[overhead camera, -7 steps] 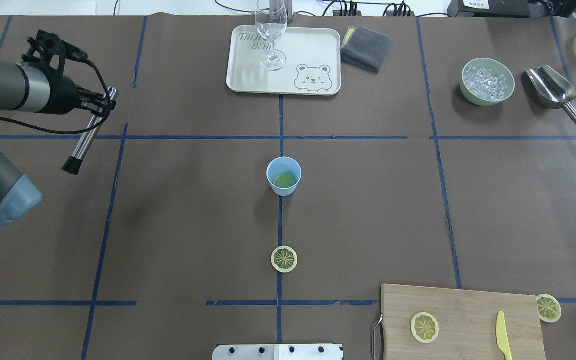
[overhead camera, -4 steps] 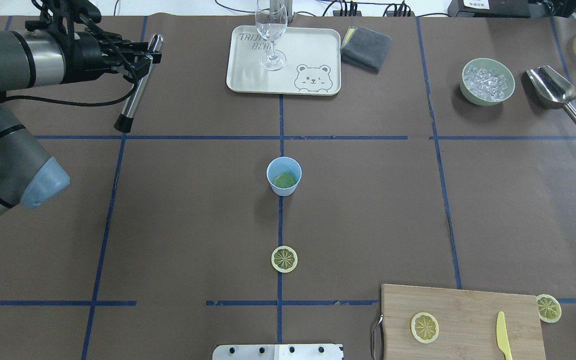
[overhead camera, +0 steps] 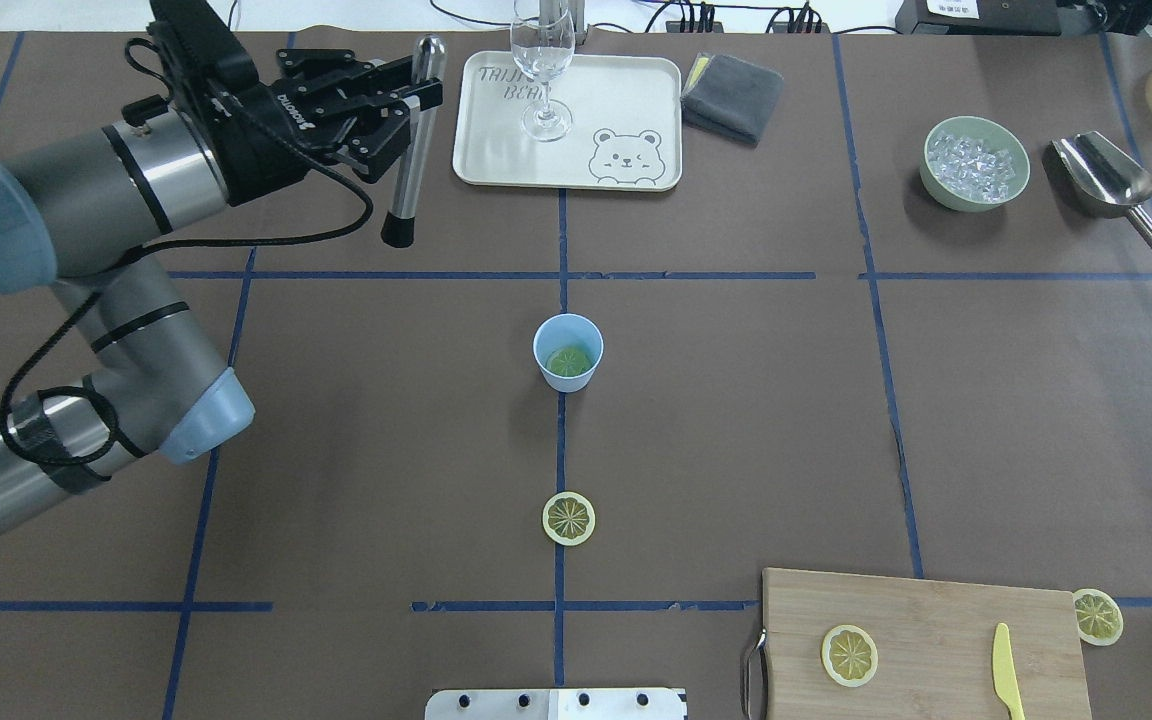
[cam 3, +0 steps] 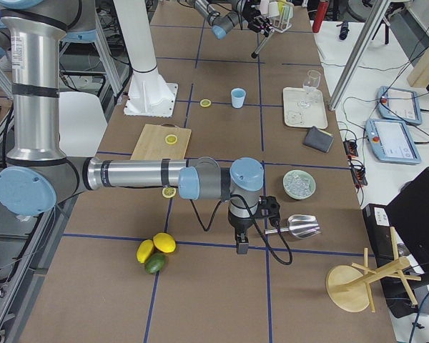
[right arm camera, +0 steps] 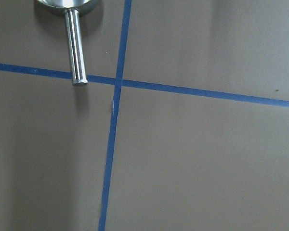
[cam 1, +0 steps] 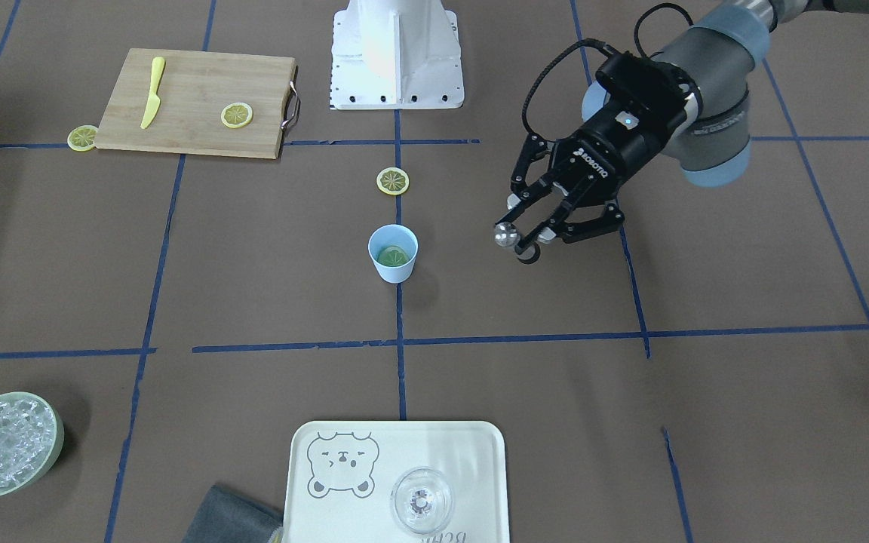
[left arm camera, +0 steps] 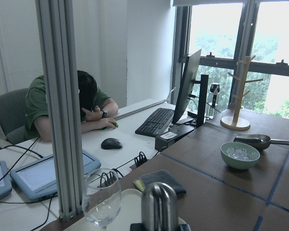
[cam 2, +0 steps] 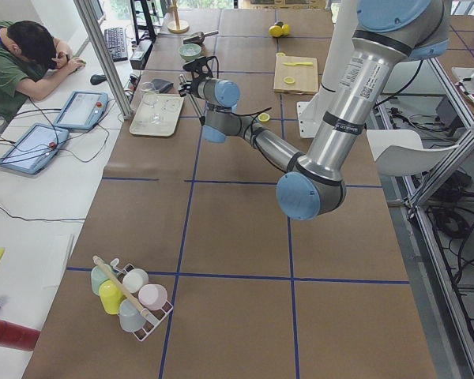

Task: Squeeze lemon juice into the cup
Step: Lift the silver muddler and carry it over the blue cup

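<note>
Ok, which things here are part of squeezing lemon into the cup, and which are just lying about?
In the job: cup with a lemon slice inside; metal muddler held in left gripper; loose slice near the cup.
Lying about: tray, stemmed glass, grey cloth, ice bowl, scoop, cutting board, yellow knife.

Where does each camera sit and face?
Front: across table, facing robot; left gripper grips metal rod.
Overhead: behind robot, looking down; left arm.
Left side: table end, left arm near.
Right side: opposite end, right arm near.
Left wrist: faces desks; rod top.
Right wrist: faces table; no body.
Front and overhead share the cup.
</note>
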Tool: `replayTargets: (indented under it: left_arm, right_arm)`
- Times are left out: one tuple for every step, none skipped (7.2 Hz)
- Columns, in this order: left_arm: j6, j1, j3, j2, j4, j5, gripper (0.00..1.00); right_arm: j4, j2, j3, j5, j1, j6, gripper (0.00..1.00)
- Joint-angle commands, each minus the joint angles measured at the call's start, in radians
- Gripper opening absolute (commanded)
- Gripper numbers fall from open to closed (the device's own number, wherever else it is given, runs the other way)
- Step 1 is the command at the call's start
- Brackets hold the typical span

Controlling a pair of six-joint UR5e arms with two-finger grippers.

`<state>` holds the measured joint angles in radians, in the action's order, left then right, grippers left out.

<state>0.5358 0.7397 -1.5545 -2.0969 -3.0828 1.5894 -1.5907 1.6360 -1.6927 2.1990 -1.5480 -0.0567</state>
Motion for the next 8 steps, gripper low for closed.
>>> replayTargets:
  left_arm:
    - [-0.124,-0.031,0.121,-0.089,-0.197,0.01,0.0]
    - [-0.138,-0.07,0.128,-0.092,-0.238,0.009,0.0]
    - [-0.155,-0.103,0.155,-0.126,-0.244,0.006,0.0]
    - [-0.207,-0.123,0.189,-0.144,-0.27,0.001,0.0]
    - [-0.242,-0.14,0.218,-0.146,-0.301,-0.017,0.0]
    - [-0.261,-0.184,0.247,-0.155,-0.315,-0.058,0.0]
    - [-0.266,-0.254,0.275,-0.164,-0.336,-0.136,0.0]
    - [-0.267,-0.297,0.284,-0.166,-0.34,-0.184,0.0]
  right_arm:
    - [0.005,0.005,0.002,0.002,-0.001,0.005,1.0]
    - [0.009,0.011,-0.004,0.014,-0.001,0.014,1.0]
    - [0.011,0.01,0.004,0.013,0.0,0.017,1.0]
    - [0.011,0.01,0.002,0.014,0.0,0.017,1.0]
    - [0.011,0.01,0.002,0.014,0.0,0.017,1.0]
    - [0.011,0.01,0.002,0.014,0.0,0.017,1.0]
    - [0.011,0.01,0.002,0.014,0.0,0.017,1.0]
    - [0.011,0.01,0.002,0.014,0.0,0.017,1.0]
